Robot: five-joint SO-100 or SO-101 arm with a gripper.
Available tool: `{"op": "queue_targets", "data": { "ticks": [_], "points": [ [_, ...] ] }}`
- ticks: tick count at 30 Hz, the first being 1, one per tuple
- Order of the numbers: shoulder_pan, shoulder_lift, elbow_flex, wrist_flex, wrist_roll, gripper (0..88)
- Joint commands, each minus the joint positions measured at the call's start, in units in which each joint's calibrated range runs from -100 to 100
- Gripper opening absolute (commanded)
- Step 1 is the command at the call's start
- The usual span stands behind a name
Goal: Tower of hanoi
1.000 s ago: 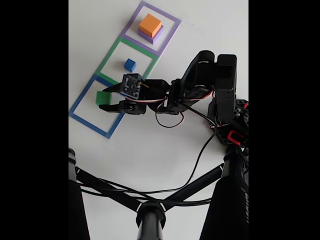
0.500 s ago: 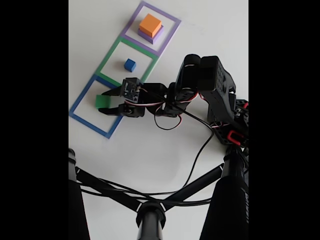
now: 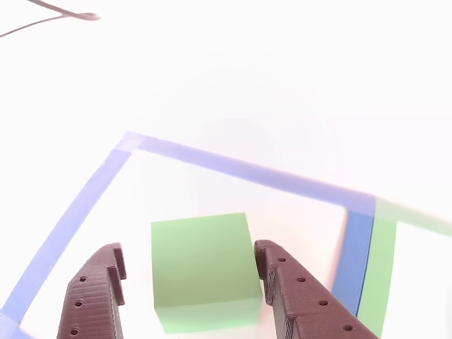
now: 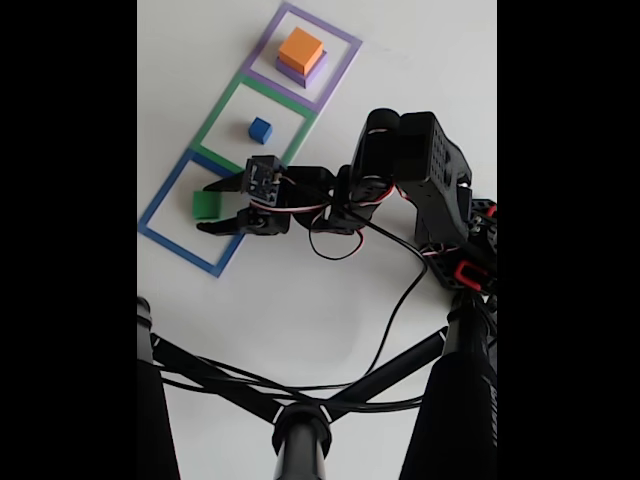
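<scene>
The gripper [image 4: 208, 206] is spread open, one dark finger [image 3: 95, 296] on each side of the green cube [image 3: 203, 268], with a gap on the left and the right finger [image 3: 296, 296] close against it. The cube sits inside the blue square outline [image 4: 160, 200]. Farther along, the small blue cube [image 4: 260, 130] lies in the green outline [image 4: 222, 108], and the orange cube [image 4: 301, 48] rests on the pale-purple slab [image 4: 315, 70] in the purple outline [image 4: 340, 60].

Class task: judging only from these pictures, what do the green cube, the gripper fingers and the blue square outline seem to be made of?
Green cube: probably plastic or painted wood; flat even colour, matte, no shine or grain visible.
Gripper fingers: likely 3D-printed plastic, dark brownish; fine layered ridges and round holes along them.
Blue square outline: looks like flat tape or print lying flush on the white table; which one cannot be told.
</scene>
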Motion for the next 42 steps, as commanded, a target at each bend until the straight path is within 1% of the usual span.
{"op": "queue_targets", "data": {
  "ticks": [1, 5, 9, 13, 15, 17, 18, 21, 24, 28, 32, 34, 38, 42],
  "points": [
    [-0.16, -9.4, 1.3, 1.85, 0.0, 22.4],
    [-0.07, -21.35, 4.03, 9.7, 0.0, 22.3],
    [1.37, -35.4, 4.39, 23.47, 0.0, 21.2],
    [4.15, -51.14, 6.94, 39.98, 0.0, 14.3],
    [5.49, -58.17, 7.39, 49.05, 0.0, 9.4],
    [6.65, -63.66, 7.39, 55.94, 0.0, 3.2],
    [7.12, -65.68, 7.57, 57.72, 0.0, 1.1],
    [9.62, -71.09, 5.03, 68.41, 0.0, 0.5],
    [12.69, -73.75, -2.88, 83.63, 0.0, 0.2],
    [16.23, -74.96, -18.24, 106.87, 0.0, 0.2],
    [18.25, -74.64, -33.43, 125.33, 0.0, 0.2],
    [18.92, -73.99, -40.52, 132.37, 0.0, 0.2],
    [21.41, -72.94, -51.15, 143.06, 0.0, 0.2],
    [23.62, -73.11, -53.7, 146.87, 0.0, 0.5]
  ]
}}
